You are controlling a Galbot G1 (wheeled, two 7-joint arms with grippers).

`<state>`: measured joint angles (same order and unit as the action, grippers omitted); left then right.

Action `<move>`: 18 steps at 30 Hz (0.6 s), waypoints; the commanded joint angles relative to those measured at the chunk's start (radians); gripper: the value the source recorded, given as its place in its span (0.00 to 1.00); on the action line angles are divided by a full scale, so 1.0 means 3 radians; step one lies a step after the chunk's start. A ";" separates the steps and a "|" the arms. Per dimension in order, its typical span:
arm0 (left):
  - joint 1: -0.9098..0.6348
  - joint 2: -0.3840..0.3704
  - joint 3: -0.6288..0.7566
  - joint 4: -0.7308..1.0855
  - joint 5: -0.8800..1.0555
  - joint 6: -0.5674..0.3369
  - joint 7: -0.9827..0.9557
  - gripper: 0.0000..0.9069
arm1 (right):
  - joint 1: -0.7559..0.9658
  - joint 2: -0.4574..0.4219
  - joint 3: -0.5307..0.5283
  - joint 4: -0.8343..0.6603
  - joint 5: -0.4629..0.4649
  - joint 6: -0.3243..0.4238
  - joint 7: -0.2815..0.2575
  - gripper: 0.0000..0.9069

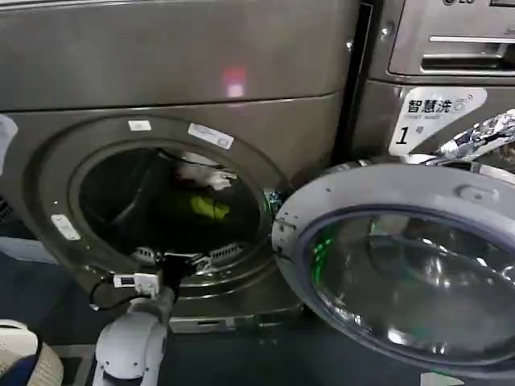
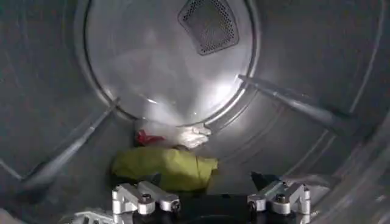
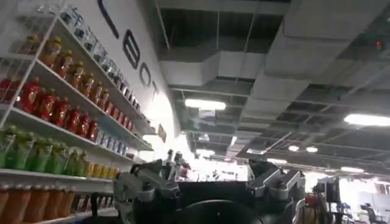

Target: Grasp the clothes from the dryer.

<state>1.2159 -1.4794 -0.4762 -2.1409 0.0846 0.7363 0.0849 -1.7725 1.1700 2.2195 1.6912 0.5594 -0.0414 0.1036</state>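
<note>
The dryer (image 1: 241,72) stands with its round door (image 1: 402,273) swung open to the right. Inside the ribbed drum lie the clothes: a yellow-green garment (image 1: 211,207) (image 2: 164,167) and, just behind it against the back wall, a white cloth with red marks (image 1: 211,177) (image 2: 183,135). My left arm reaches in over the lower rim of the porthole. My left gripper (image 1: 181,261) (image 2: 209,182) is open, a short way in front of the yellow-green garment and not touching it. My right gripper (image 3: 210,182) is open and empty, pointing up at a ceiling.
A second grey machine (image 1: 451,48) with a drawer stands to the right. The open door blocks the space on the right of the porthole. A white perforated basket (image 1: 24,358) sits at the lower left. Drum ribs (image 2: 304,106) jut inward. Shelves of bottles (image 3: 55,109) line a wall.
</note>
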 commanded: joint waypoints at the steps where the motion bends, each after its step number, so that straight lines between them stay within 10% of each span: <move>1: -0.0004 -0.0005 0.0001 0.0010 -0.0012 0.0164 -0.0017 1.00 | 0.0005 0.0016 -0.0007 0.0014 -0.0002 -0.0001 0.0001 1.00; 18: -0.0024 -0.0007 0.0008 0.0032 0.0023 0.0164 -0.0039 1.00 | 0.0004 0.0018 -0.0011 0.0008 -0.0016 0.0000 0.0021 1.00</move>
<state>1.2082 -1.4807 -0.4744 -2.1317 0.0895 0.7363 0.0754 -1.7724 1.1765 2.2166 1.6922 0.5557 -0.0415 0.1058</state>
